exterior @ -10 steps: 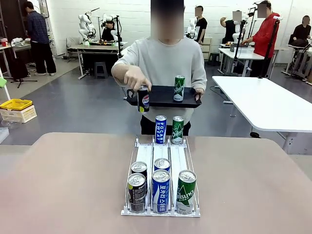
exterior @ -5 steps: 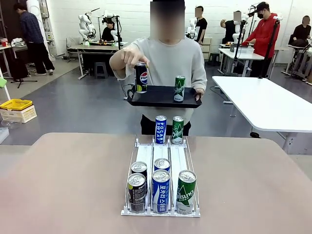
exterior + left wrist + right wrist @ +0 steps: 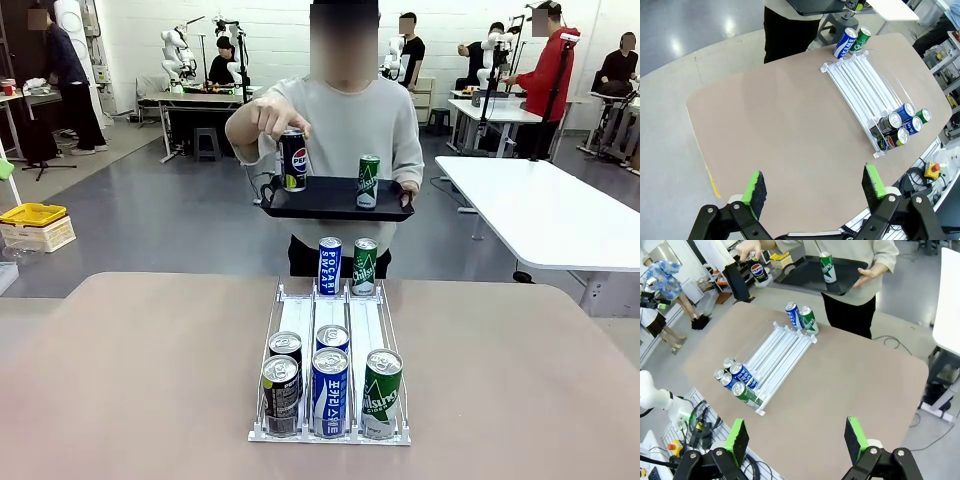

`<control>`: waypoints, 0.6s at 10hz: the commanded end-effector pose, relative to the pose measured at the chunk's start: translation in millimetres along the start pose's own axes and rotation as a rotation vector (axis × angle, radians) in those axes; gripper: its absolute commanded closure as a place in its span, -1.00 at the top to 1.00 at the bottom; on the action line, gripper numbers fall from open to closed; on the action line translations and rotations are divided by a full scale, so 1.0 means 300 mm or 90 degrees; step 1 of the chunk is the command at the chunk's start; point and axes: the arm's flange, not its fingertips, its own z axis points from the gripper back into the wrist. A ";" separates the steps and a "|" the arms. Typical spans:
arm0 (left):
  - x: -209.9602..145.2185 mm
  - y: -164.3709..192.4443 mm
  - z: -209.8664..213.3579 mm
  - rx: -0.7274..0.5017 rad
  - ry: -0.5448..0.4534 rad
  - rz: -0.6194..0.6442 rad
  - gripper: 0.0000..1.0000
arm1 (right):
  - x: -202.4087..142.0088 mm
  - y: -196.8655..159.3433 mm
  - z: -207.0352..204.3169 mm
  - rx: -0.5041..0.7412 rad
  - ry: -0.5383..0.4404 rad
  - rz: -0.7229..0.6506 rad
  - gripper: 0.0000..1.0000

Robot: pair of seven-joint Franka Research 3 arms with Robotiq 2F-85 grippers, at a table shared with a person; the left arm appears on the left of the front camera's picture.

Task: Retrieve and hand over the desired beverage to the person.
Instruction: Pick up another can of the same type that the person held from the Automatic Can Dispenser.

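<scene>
Nothing is taken yet. The left fingers stand spread wide and empty above the tabletop, and so do the right fingers.

The drinks wait in a white 3-lane rack. At its near end stand 2 black cola cans in the left lane, one behind the other. Beside them are 2 blue cans in the middle lane and 1 green can in the right lane. At the rack's far end stand a far blue can and a far green can, side by side.

Beyond the rack the person holds a black tray carrying 1 tray green can. The person's hand holds 1 held cola can over the tray's end. That makes 9 cans: 3 black, 3 blue, 3 green (which one is wanted I cannot tell from here).

The cans look unopened, so I judge them fairly heavy for their size. They should be stiff enough for a firm pinch yet easy to dent, with smooth painted walls that may slip. The best hold is likely across the body at about mid-height. The nearest can of a lane is the one to take, since its neighbours stand close beside it.
</scene>
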 end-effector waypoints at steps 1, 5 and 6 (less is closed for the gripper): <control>0.000 0.005 0.000 -0.006 -0.011 -0.006 1.00 | 0.010 -0.009 0.001 -0.002 0.002 -0.002 1.00; 0.000 0.005 0.000 -0.006 -0.011 -0.006 1.00 | 0.010 -0.009 0.001 -0.002 0.002 -0.002 1.00; 0.000 0.005 0.000 -0.006 -0.011 -0.006 1.00 | 0.010 -0.009 0.001 -0.002 0.002 -0.002 1.00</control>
